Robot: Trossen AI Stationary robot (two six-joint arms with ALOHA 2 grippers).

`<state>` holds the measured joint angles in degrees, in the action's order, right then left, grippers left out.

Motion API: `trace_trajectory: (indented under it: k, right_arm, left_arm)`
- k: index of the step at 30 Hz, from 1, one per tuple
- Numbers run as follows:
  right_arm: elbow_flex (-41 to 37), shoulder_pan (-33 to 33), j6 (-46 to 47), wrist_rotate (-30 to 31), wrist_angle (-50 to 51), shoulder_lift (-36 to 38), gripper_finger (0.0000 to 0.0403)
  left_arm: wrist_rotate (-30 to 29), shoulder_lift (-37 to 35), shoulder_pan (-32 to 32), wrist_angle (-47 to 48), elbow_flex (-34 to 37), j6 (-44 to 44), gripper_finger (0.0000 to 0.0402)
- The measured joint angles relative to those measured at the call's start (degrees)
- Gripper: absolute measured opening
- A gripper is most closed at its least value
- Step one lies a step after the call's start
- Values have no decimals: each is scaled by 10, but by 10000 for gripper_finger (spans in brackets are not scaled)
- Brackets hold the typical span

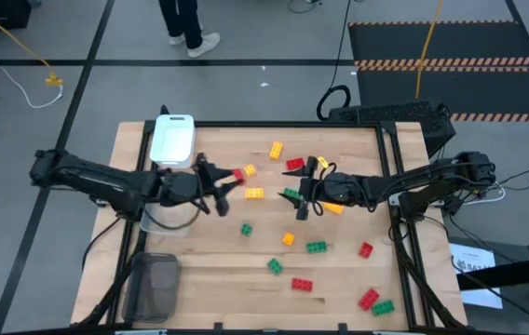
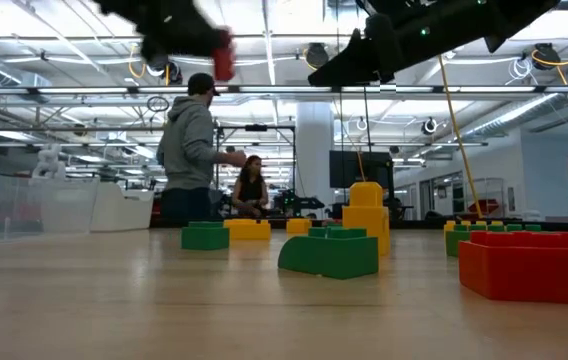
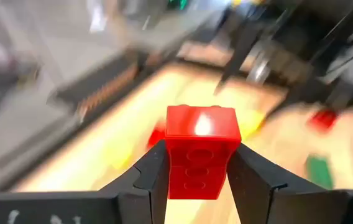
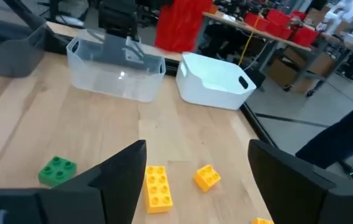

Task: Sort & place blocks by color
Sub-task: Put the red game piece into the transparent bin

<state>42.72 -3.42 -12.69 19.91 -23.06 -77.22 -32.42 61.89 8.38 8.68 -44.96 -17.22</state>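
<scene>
Overhead, a wooden table [image 1: 339, 279] holds two dark robot arms that reach toward its middle from opposite sides. Blocks lie scattered over the right two thirds of the table, from about twelve o'clock round to five o'clock: yellow ones near the centre, green ones lower down, red ones toward the near right corner.

On the left side sit three trays: a white tray [image 1: 172, 140] at about ten o'clock, a clear tray [image 1: 167, 219] just below it at nine o'clock, largely under the left arm, and a dark tray [image 1: 153, 287] at seven o'clock. No block can be seen inside any of them, so the sorting appears barely begun, with nearly every block left to place.

Near the table's centre-left, the left gripper [image 3: 195, 177] is lifted off the surface, its fingers clamped on a red block [image 3: 200, 152] held end-up between them. This block looks like the first on its way to a tray.

At centre-right, the right gripper [image 4: 195, 162] hovers above a yellow block [image 4: 158, 185] and a green block [image 4: 58, 169], its fingers spread wide apart and holding nothing.

Beyond the table, in the level view, a person in a grey hooded top [image 2: 192, 150] stands in the room.

No brand name, label or writing can be read on the blocks or trays; a white sheet [image 1: 483, 265] at the right edge bears print too small to make out.
</scene>
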Motion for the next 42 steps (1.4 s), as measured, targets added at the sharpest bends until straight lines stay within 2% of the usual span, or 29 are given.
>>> trace_trajectory:
  k: [4,8,14,16,22,24,35,38,42]
  right_arm:
    - [0,0,0,0,15,11,270]
    - [0,0,-6,0,37,19,271]
    - [0,0,-17,8,57,30,270]
    - [0,0,-19,12,62,34,270]
    - [0,1,-19,13,62,44,268]
    - [0,1,-18,13,71,47,268]
    - [0,1,-9,13,71,48,267]
    - [0,1,0,13,71,48,267]
    - [0,1,0,13,71,48,267]
  left_arm:
    - [-4,-67,0,161,-1,-127,131]
    - [-2,-111,5,283,-3,-217,131]
    - [4,-117,7,505,-54,-363,131]
    - [23,-115,7,551,-59,-411,132]
    - [149,-80,7,706,-47,-538,132]
    - [172,-63,7,746,-40,-561,132]
    - [194,6,7,733,-32,-534,138]
    - [194,22,7,723,-32,-509,163]
    - [194,42,7,716,-32,-498,218]
